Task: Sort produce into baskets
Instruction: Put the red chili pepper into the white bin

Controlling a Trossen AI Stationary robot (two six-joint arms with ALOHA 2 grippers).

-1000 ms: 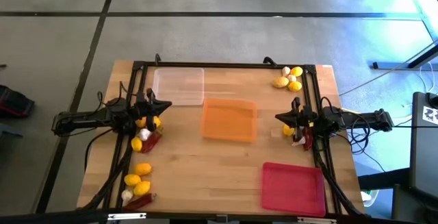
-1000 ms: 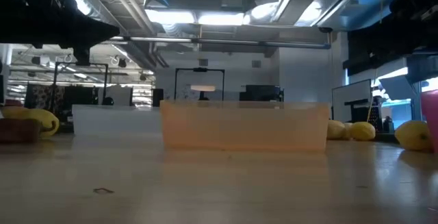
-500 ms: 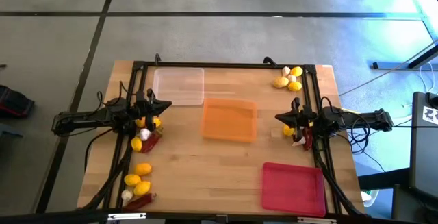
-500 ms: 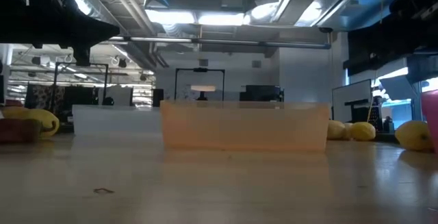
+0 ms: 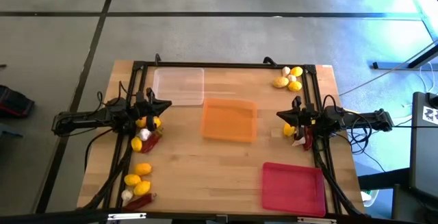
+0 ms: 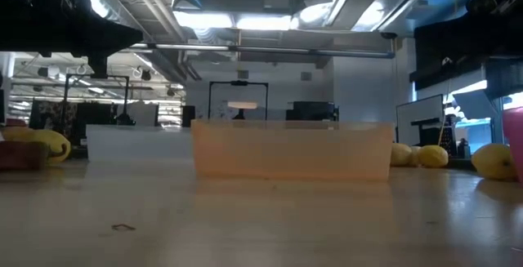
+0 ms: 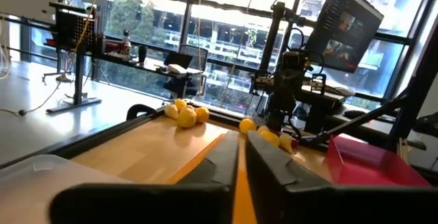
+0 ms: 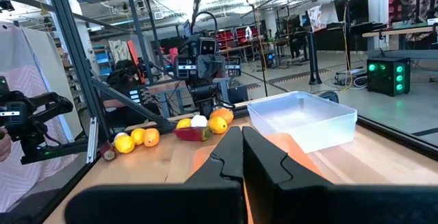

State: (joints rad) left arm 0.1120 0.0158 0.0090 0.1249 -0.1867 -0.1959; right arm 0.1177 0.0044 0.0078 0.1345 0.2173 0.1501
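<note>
Both my arms sit at the sides of the light wooden worktop [image 5: 226, 162], and nothing is in hand. My left end effector [image 5: 166, 105] points toward the middle, its two dark fingers [image 7: 222, 166] pressed nearly together with only a sliver between them and pinching nothing. My right end effector [image 5: 279, 116] points back at it, fingers [image 8: 229, 157] pressed shut and empty.

The three shallow rectangular plastic trays run diagonally between my arms: the clear translucent tray [image 5: 178, 86] at the far left, the orange tray [image 5: 229, 120] in the centre, the red-pink tray [image 5: 293, 188] at the near right. All three look empty, so I judge the sorting not yet begun.

The produce lies in clusters at the worktop's edges. Beside my left wrist sit yellow oval lemons [image 5: 140, 142] with a dark red chili pepper [image 5: 150, 139]; a second group of lemons [image 5: 139, 177] with another dark red pepper [image 5: 140, 201] lies nearer the front edge. At the far right corner is a pile of lemons and whitish garlic [image 5: 289, 78], and one lemon [image 5: 289, 130] lies just beside my right wrist.

What the coming move turns on: each nearest piece lies behind my fingertips, under or beside the wrist, not ahead. I judge either arm must draw back and turn downward first.
</note>
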